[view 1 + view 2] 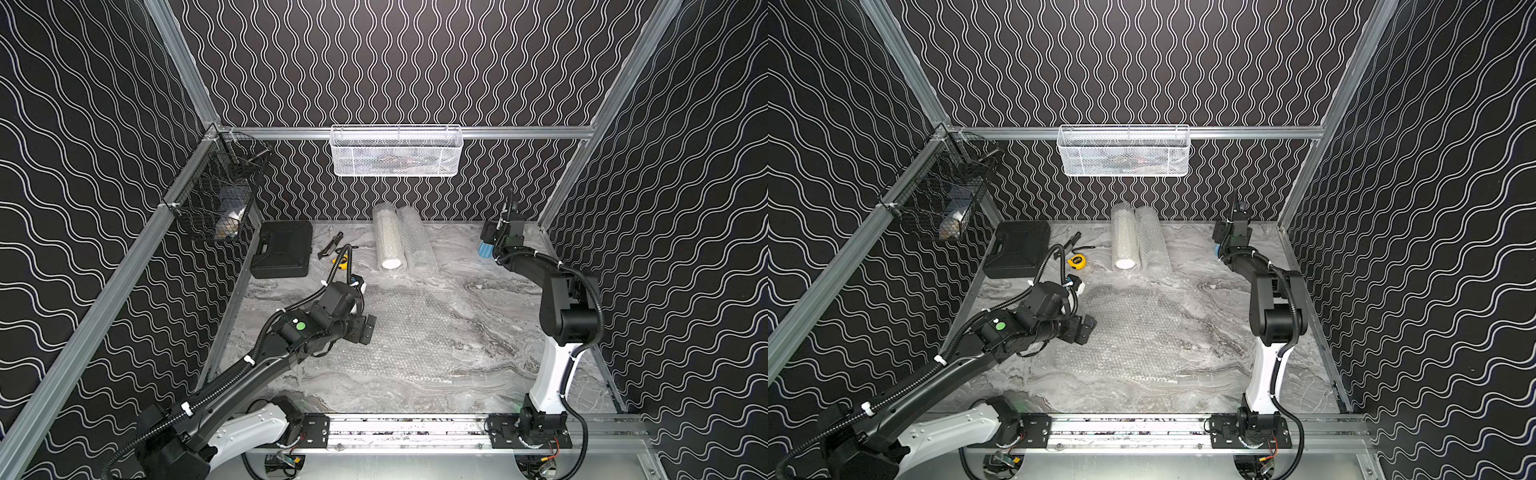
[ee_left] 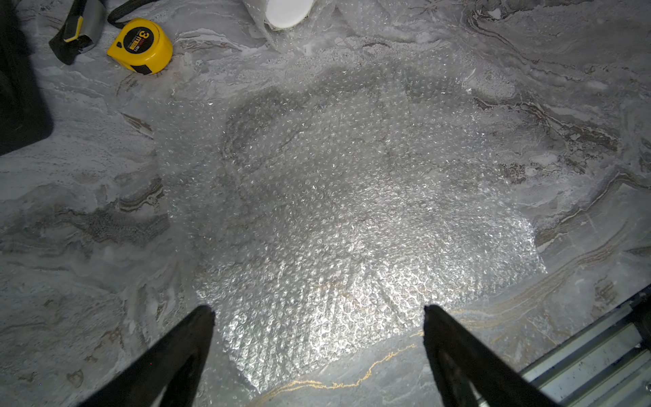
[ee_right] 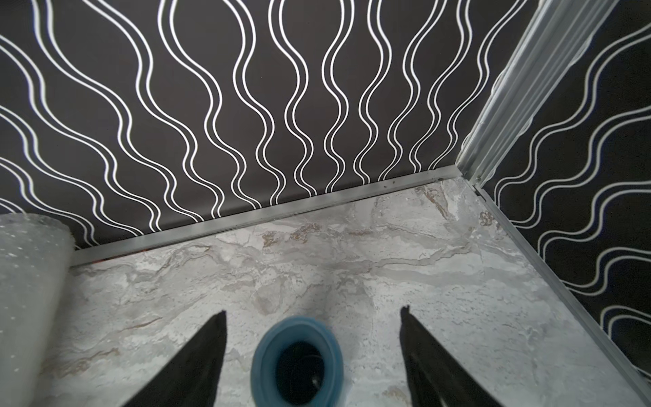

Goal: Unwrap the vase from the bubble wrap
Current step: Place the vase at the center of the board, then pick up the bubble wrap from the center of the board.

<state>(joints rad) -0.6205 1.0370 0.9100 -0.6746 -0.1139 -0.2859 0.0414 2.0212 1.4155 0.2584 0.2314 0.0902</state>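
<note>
The vase [image 3: 264, 356] is blue and stands upright on the marble table at the back right, bare of wrap, its dark mouth facing the right wrist view. My right gripper [image 3: 313, 312] hangs over it, open, with a finger on each side and a gap to the rim. In both top views the vase [image 1: 484, 250] shows just below that gripper [image 1: 488, 241]. A flat sheet of bubble wrap [image 1: 407, 328] [image 2: 334, 197] lies spread in the table's middle. My left gripper [image 2: 317, 309] [image 1: 366, 328] hovers open over the sheet's left edge, holding nothing.
Two bubble wrap rolls [image 1: 388, 241] [image 1: 417, 247] lie at the back centre. A black case [image 1: 284, 249], a dark hand tool [image 1: 330, 245] and a yellow tape measure [image 2: 141, 45] sit at the back left. A white mesh basket [image 1: 395, 151] and a black wire basket [image 1: 220, 195] hang on the frame.
</note>
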